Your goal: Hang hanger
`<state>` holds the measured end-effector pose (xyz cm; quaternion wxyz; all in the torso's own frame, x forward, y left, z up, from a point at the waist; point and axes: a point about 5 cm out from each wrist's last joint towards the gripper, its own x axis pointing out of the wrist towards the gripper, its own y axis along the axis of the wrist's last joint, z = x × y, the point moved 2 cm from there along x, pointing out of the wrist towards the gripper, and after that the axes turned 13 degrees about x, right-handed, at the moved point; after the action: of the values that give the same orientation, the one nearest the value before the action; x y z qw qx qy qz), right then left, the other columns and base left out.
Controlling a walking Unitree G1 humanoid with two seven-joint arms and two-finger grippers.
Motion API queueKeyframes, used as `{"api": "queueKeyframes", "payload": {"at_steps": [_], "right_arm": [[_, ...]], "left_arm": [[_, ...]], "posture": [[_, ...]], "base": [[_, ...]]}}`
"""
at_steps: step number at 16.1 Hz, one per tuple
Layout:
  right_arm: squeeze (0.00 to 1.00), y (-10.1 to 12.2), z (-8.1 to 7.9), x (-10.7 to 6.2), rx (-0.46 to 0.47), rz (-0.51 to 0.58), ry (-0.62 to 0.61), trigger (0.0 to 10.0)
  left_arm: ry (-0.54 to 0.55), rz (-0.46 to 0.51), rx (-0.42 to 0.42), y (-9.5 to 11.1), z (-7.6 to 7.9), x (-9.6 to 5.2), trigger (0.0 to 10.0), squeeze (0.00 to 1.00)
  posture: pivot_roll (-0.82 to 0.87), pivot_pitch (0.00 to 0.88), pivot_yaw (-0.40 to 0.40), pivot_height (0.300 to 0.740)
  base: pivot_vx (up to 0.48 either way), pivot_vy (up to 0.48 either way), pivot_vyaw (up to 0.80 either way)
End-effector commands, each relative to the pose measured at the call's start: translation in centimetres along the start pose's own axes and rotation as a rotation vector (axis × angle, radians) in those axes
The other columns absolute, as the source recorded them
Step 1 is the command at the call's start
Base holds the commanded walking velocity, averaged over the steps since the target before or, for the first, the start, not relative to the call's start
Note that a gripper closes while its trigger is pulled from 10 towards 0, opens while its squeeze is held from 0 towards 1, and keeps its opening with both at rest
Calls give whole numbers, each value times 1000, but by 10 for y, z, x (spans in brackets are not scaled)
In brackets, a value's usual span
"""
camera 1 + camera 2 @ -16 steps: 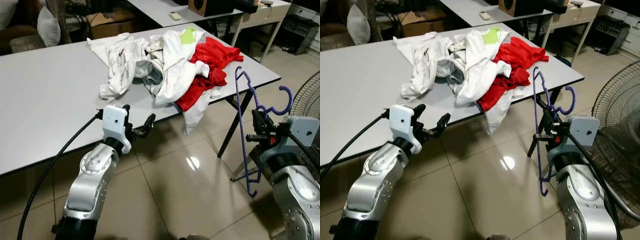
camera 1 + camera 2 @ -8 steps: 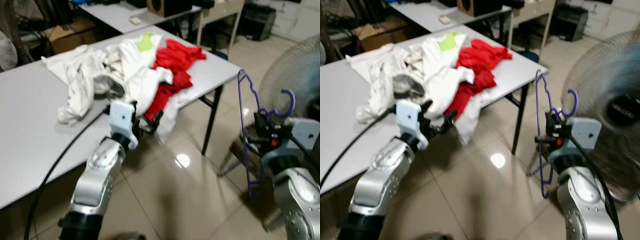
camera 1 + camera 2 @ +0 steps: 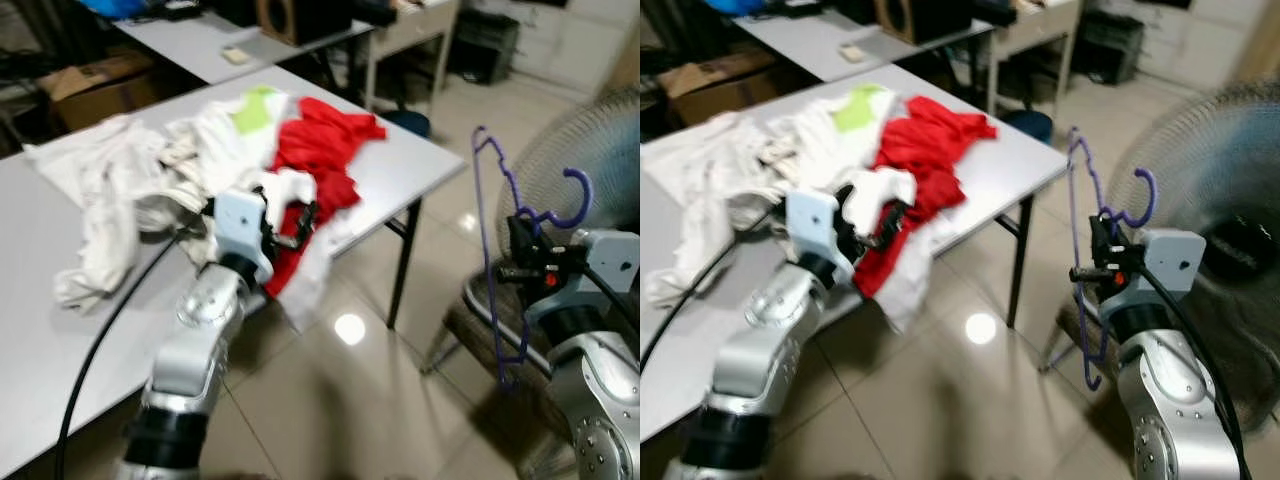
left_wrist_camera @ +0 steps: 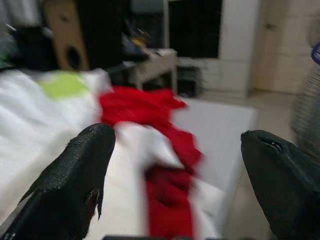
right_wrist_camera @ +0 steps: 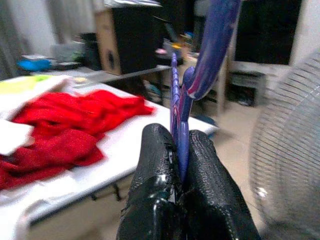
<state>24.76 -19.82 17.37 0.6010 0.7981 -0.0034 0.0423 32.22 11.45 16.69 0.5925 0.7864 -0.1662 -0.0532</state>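
Glossy tiled floor (image 3: 360, 400) is seen nearest, with both silver arms raised over it. Closest on the right, the right gripper (image 5: 176, 150) is clamped tight on a purple hanger (image 3: 490, 250), the thin frame pinched between both black fingers (image 5: 155, 150). The hanger is held upright in the air, clear of the desk (image 3: 420, 165), its hook (image 3: 570, 195) curling above the gripper and its long loop standing on end beside it, reaching both above and below. It is judged light and stiff but springy and smooth, so a twist in the grip looks likely; the hold just under the hook seems the right place, leaving the hook free for a rail. No rail can be made out yet. Further in, the left gripper (image 4: 175, 165) is spread wide and empty at the desk's near edge, facing a red garment (image 3: 320, 160) and white clothes (image 3: 120, 190) heaped there. Beyond the hanger, a fan (image 3: 590, 140) is seen.
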Motion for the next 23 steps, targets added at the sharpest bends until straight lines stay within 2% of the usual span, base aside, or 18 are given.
{"api": "queueKeyframes", "payload": {"at_steps": [1,2,4,5,6,7,8,10,11,12,13,14,15,16,23], "right_arm": [[0,1,-14,1,17,7,81,10000],[0,-1,-16,1,-49,-22,97,10000],[0,-3,-18,1,-81,-32,119,10000],[0,-3,-17,-1,-20,-12,108,10000],[0,-3,-16,-1,-1,-9,100,10000],[0,-2,-14,-1,-19,-10,100,10000],[0,-2,-14,-1,-30,-10,101,10000],[0,-2,-13,-1,-36,-7,94,10000],[0,-2,-12,-1,-37,-5,90,10000],[0,-2,-12,-1,-37,-4,90,10000],[0,-2,-12,-1,-37,-4,90,10000],[0,-2,-12,-1,-37,-4,89,10000],[0,-2,-11,-1,-37,-4,85,10000],[0,-2,-11,-1,-37,-4,84,10000],[0,-2,-10,-1,-39,-4,81,10000]], "left_arm": [[67,-28,27,-6,-16,-1,10000,318],[94,-19,34,-3,-22,0,10000,314],[71,-14,38,-2,-24,-1,10000,302],[1,-22,83,-6,-18,-3,10000,63],[-19,-27,109,-7,-17,-4,10000,63],[-66,-39,183,-12,-14,-3,10000,35],[-97,-70,219,-18,-14,-1,10000,0],[-139,-105,341,-26,-16,6,10000,0],[-135,-124,404,-29,-20,9,9098,0],[-92,-135,406,-29,-30,16,3490,0],[-85,-138,409,-29,-33,17,1647,0],[-82,-147,416,-30,-35,18,471,0],[-68,-173,413,-35,-41,21,0,0],[-69,-175,412,-36,-42,22,0,0],[-123,-183,408,-43,-34,33,0,0]], "posture": [[-212,34,25,740],[-212,29,27,740],[-213,24,29,740],[-212,23,29,740],[-212,22,29,740],[-212,20,28,740],[-212,19,27,740],[-213,19,25,740],[-216,17,23,740],[-220,17,23,740],[-221,17,24,740],[-222,18,25,740],[-224,21,25,740],[-225,23,25,740],[-227,29,25,740]], "base": [[364,0,0],[364,0,0],[339,0,800],[0,0,0],[0,0,0],[0,0,0],[0,0,0],[0,0,0],[0,0,0],[0,0,0],[0,0,0],[0,0,0],[0,0,0],[0,0,0],[0,0,0]]}}
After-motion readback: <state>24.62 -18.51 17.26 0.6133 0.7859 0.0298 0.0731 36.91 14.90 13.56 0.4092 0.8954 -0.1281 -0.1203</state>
